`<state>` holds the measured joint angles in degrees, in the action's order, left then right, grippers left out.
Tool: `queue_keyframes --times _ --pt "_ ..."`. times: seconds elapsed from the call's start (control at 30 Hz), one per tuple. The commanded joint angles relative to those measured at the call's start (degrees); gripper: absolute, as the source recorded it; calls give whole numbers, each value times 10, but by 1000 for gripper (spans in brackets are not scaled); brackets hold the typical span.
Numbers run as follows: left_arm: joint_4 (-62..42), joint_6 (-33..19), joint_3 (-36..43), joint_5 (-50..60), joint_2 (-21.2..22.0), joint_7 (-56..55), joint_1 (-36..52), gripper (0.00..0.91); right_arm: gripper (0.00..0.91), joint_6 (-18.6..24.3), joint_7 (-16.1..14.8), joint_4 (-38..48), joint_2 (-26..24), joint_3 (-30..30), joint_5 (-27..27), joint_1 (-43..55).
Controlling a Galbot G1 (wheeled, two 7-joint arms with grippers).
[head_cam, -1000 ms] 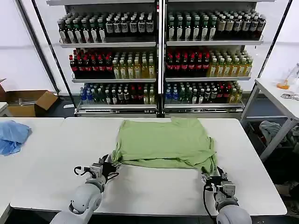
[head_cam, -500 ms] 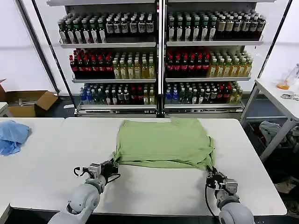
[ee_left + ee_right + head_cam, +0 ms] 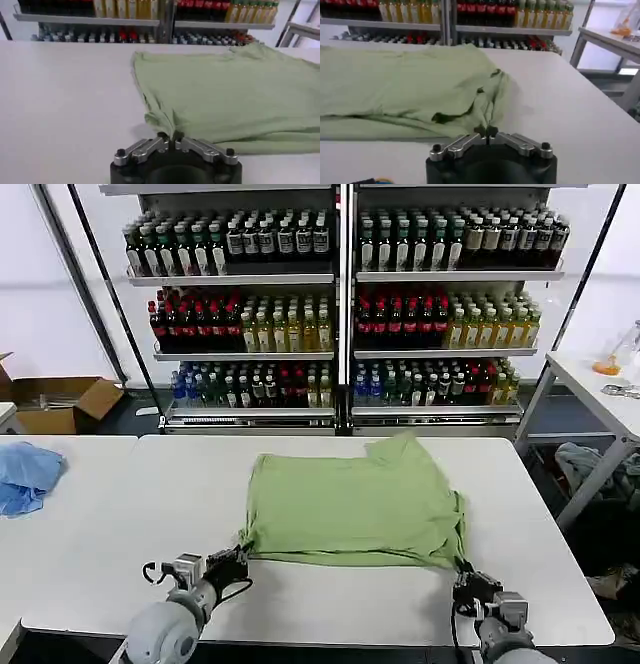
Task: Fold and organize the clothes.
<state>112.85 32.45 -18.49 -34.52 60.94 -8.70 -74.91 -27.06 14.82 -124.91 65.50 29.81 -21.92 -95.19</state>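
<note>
The clothes are one light green shirt (image 3: 355, 499) lying folded on the white table (image 3: 300, 594), plain side up, its near edge doubled over. My left gripper (image 3: 236, 559) is shut on the shirt's near left corner (image 3: 162, 121). My right gripper (image 3: 468, 576) is shut on the near right corner (image 3: 487, 117). In the left wrist view the gripper (image 3: 170, 135) pinches a bunched fold of green cloth. In the right wrist view the gripper (image 3: 485, 131) pinches a similar fold. Both corners are drawn toward the table's front edge.
A light blue cloth (image 3: 25, 476) lies on the adjoining table at the left. Shelves of bottles (image 3: 340, 304) stand behind. A cardboard box (image 3: 60, 404) sits on the floor at the left, another white table (image 3: 600, 394) at the right.
Both grippers have pulled back toward the table's front edge, dragging the shirt's near corners with them. The shirt has slid nearer and stretched flatter.
</note>
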Motion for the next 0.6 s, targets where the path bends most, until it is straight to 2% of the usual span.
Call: queue_keyframes --times 0.03,0.07,0.1,0.13,0.17,0.2,0.4,0.6 --pt "165 1 -66 21 -16 -2 -189 20 0 4 -2 -97 5 17 57 -160" --pt "172 3 -69 23 -16 -4 -198 20 181 2 -2 -101 7 19 67 -169" --pt "174 6 -70 28 -16 -4 -201 81 907 -1 -2 -101 8 21 70 -173" --pt "179 6 -73 40 -18 -3 -212 212 907 -15 -3 -106 8 24 75 -178" --pt "182 6 -74 56 -20 -3 -219 453 907 -20 -3 -110 9 26 80 -181" --pt "184 6 -74 65 -22 -2 -222 907 907 -24 -5 -113 9 27 84 -181" --pt "211 6 -97 89 -41 -4 -234 907 907 -26 -9 -145 4 61 86 -176" --pt "214 6 -116 61 -63 -20 -188 907 907 -26 -8 -158 -10 88 70 -147"
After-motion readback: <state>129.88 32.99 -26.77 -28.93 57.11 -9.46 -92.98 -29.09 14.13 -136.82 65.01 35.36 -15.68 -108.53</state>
